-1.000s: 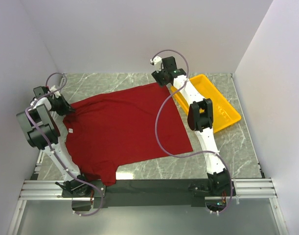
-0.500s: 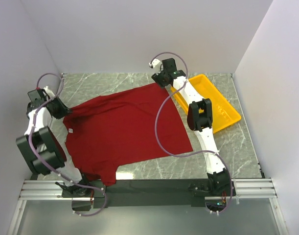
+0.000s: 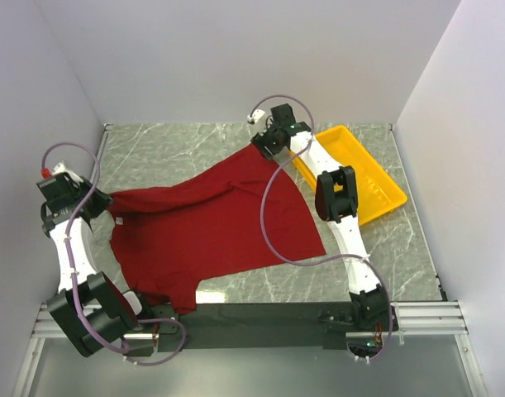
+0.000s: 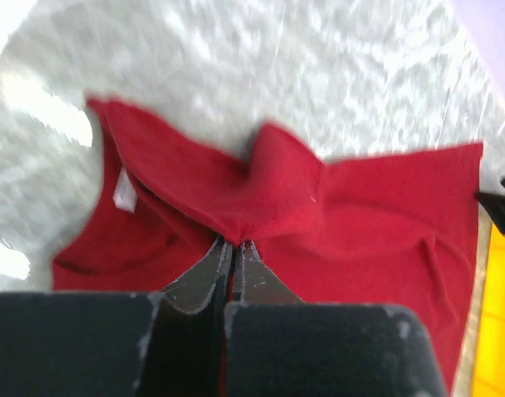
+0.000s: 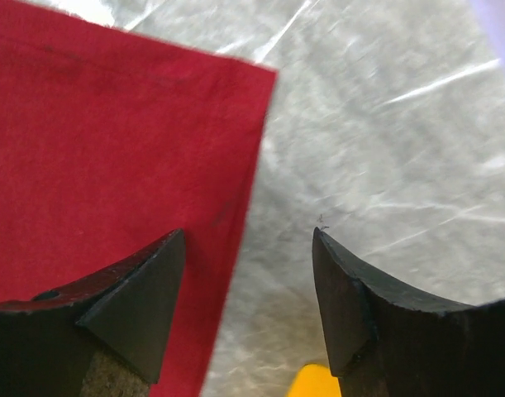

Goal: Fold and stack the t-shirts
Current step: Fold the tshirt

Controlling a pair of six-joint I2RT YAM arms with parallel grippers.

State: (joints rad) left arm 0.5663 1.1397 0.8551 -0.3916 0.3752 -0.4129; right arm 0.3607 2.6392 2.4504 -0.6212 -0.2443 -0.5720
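Red t-shirt [image 3: 211,223] lies with its long axis running away from the tray [image 3: 364,169]. Your left jaws pinch the end farthest from it; your right jaws gape astride the tray-side hem.

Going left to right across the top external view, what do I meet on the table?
left gripper → red t-shirt → yellow tray
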